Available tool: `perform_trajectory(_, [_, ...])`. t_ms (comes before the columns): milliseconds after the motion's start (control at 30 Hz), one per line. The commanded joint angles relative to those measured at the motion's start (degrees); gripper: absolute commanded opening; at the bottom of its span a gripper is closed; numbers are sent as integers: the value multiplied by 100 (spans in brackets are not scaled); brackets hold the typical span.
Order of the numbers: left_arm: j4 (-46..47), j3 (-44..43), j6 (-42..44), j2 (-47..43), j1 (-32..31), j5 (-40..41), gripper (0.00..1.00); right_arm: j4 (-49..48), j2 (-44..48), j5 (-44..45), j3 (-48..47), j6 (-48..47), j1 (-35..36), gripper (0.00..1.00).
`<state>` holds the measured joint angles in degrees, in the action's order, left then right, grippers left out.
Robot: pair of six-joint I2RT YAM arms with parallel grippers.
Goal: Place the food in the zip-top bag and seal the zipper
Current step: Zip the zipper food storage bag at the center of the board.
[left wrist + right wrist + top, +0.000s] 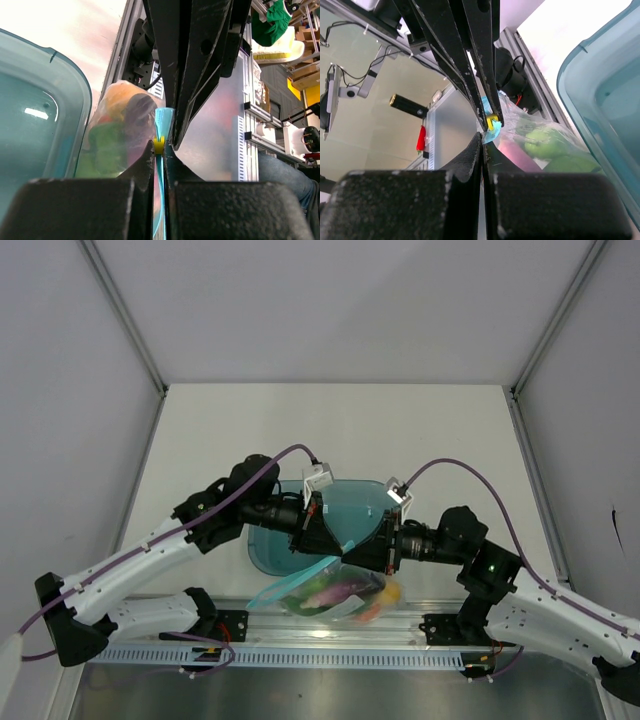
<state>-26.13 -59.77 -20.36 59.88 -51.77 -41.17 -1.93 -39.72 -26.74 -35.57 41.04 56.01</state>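
Observation:
The clear zip-top bag [335, 592] hangs off the table between both grippers, near the table's front edge. The food shows through it: green, purple and yellow-orange pieces [350, 592]. My left gripper [338, 540] is shut on the teal zipper [163, 117], right at its yellow slider [158, 145]. My right gripper [372, 552] is shut on the zipper's end corner [492, 134], tip to tip with the left one. In the left wrist view the food [110, 145] bulges to the left of the strip. In the right wrist view green pieces [540, 141] lie to the right.
The rigid translucent blue tub [350, 502] stands on the table just behind the grippers and shows in both wrist views [35, 130] [600, 95]. A slotted aluminium rail [300, 652] runs along the near edge under the bag. White walls enclose the table.

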Motion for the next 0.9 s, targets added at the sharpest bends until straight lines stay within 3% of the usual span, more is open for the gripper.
perform_trajectory(0, [-410,158,260,-73,53,-181,1,-870,281,380,-152,115,-72,0])
perform_trajectory(367, [-876,387,480,-538,149,-330,1,-299,843,688,-239,-8,-520,0])
perform_trajectory(867, [-1210,773,524,-1171,255,-295,1,378,940,978,-644,-219,-644,0])
